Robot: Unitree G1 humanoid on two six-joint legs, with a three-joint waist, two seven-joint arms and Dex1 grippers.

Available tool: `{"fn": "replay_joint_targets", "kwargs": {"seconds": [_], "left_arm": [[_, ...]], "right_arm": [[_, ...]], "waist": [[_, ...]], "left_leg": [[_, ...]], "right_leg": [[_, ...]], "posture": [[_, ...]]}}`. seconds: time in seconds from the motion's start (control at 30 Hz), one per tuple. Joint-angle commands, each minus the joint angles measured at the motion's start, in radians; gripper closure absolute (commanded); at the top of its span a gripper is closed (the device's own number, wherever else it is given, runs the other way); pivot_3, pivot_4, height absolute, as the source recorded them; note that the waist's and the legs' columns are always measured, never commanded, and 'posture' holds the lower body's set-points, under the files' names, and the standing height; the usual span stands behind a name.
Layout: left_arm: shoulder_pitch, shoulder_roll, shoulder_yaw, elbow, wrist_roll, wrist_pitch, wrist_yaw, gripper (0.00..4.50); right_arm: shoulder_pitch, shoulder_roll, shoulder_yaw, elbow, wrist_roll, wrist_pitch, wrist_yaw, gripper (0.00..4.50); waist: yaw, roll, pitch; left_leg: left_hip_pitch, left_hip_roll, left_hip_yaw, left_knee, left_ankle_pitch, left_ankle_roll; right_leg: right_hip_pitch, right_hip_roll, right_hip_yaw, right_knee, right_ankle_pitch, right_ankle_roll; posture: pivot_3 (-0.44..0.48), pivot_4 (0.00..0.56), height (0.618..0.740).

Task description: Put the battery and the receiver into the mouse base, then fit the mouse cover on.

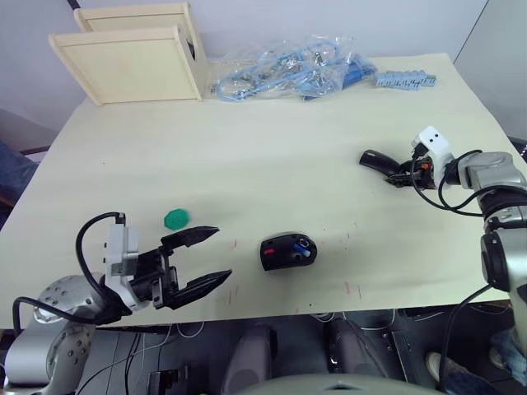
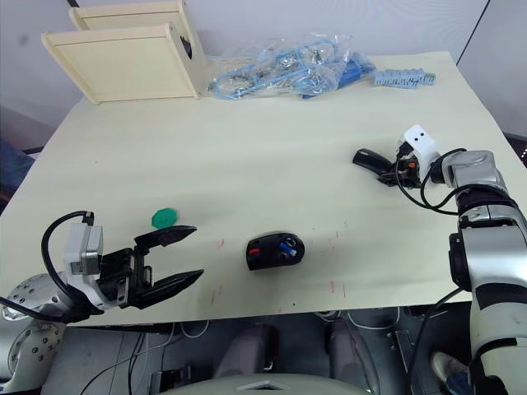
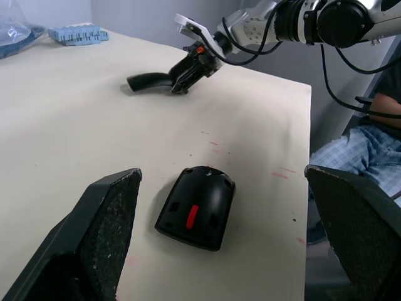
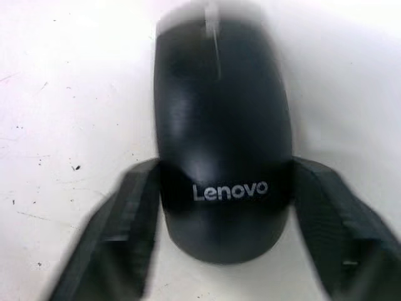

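- Looks like you're at the cover pickup: your right gripper [image 1: 394, 174] has its fingers either side of the mouse cover [image 4: 222, 135] on the worktop [image 1: 272, 148]. Squeeze its sides evenly and lift it level.
- The mouse base [image 1: 288, 251], battery [image 1: 302, 248] inside, sits well apart, beside your wide-open, empty left gripper [image 1: 212, 257].

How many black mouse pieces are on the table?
2. The mouse base lies near the table's front edge, with the battery inside. The mouse cover is far to the right, between the right gripper's fingers.
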Motion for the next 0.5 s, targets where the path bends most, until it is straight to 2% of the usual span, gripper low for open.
{"fn": "replay_joint_targets", "kwargs": {"seconds": [0.03, 0.5], "left_arm": [[-0.01, 0.012, 0.006, -0.022, -0.016, 0.003, 0.007, 0.0], [-0.024, 0.012, 0.001, -0.032, -0.019, 0.02, 0.017, 0.0]], "right_arm": [[-0.034, -0.021, -0.018, -0.025, 0.004, -0.005, 0.002, 2.17], [-0.017, -0.042, -0.006, -0.08, -0.005, 0.002, 0.042, 2.17]], "waist": [[0.0, 0.0, 0.0], [0.0, 0.001, 0.001]], "left_leg": [[0.0, 0.0, 0.0, 0.0, 0.0, 0.0], [0.0, 0.0, 0.0, 0.0, 0.0, 0.0]], "right_leg": [[0.0, 0.0, 0.0, 0.0, 0.0, 0.0], [0.0, 0.0, 0.0, 0.0, 0.0, 0.0]], "posture": [[0.0, 0.15, 0.74], [0.0, 0.15, 0.74]]}}
